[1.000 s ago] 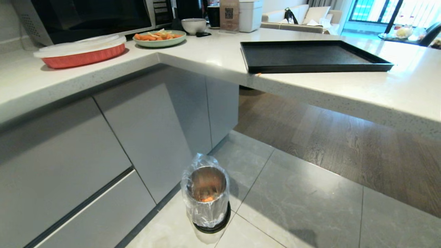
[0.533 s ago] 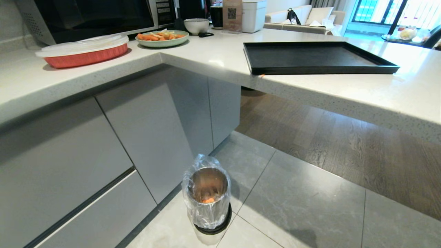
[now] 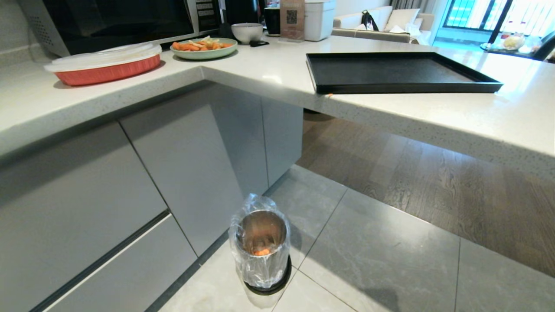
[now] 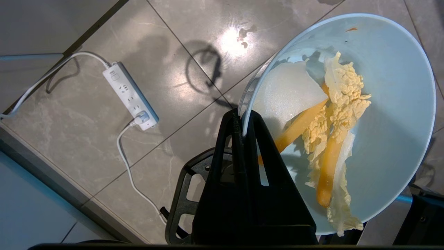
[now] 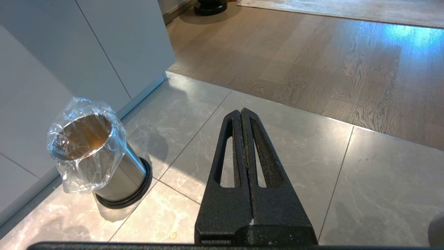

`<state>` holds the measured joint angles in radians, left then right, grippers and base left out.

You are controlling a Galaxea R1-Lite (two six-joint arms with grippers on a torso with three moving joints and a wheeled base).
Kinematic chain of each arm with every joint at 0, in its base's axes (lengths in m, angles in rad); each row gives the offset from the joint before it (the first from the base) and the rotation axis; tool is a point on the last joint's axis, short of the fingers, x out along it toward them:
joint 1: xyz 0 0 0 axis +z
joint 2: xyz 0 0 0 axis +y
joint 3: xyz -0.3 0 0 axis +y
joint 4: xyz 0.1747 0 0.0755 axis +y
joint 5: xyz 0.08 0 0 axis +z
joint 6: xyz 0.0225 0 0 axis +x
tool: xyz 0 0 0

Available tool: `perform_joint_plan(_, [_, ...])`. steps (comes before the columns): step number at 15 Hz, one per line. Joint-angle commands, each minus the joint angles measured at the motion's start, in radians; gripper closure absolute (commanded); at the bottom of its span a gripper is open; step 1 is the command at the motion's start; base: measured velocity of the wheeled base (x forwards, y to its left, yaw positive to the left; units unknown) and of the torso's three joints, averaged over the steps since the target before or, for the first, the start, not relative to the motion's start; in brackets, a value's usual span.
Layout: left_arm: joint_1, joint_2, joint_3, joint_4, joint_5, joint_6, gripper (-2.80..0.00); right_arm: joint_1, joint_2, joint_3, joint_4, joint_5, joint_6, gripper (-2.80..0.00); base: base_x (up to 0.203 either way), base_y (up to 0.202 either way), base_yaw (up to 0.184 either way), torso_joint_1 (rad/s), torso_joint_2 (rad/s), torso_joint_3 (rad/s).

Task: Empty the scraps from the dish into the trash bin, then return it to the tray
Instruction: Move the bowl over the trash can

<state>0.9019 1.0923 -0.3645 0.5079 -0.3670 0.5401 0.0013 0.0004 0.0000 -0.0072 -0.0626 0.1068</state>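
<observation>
The dish (image 4: 392, 104), a pale-blue bowl, hangs tilted over the floor tiles in the left wrist view. My left gripper (image 4: 242, 116) is shut on its rim. Scraps (image 4: 341, 114) of yellow leaf, white pieces and orange sticks lie inside it. The trash bin (image 3: 261, 247) stands on the floor by the cabinet corner, bag-lined, with an orange bit at its bottom. In the right wrist view the trash bin (image 5: 92, 152) sits off to one side. My right gripper (image 5: 241, 113) is shut and empty above the tiles. The black tray (image 3: 390, 71) lies bare on the counter. Neither arm shows in the head view.
A white power strip (image 4: 130, 95) with its cable lies on the floor below the dish. On the counter are a red dish with a lid (image 3: 104, 65), a green plate of carrots (image 3: 204, 47) and a greyish-white bowl (image 3: 247, 32). The counter edge (image 3: 433, 125) overhangs the wooden floor.
The whole head view shifted a little between the oldest frame and half a second ago, so the camera moved. Since then nothing has changed.
</observation>
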Motion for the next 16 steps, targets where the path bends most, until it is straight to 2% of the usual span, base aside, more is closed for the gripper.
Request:
perform_joint_plan(1, [-0.003, 0.001, 0.004, 0.003, -0.005, 0.004, 0.00, 0.000, 0.000, 0.000, 0.000, 0.000, 0.001, 0.00, 0.000, 0.000, 0.000, 0.000, 0.00, 0.000])
perform_joint_plan(16, [-0.017, -0.023, 0.041, 0.006, -0.015, 0.004, 0.00, 0.000, 0.000, 0.000, 0.000, 0.000, -0.001, 0.00, 0.000, 0.000, 0.000, 0.000, 0.00, 0.000])
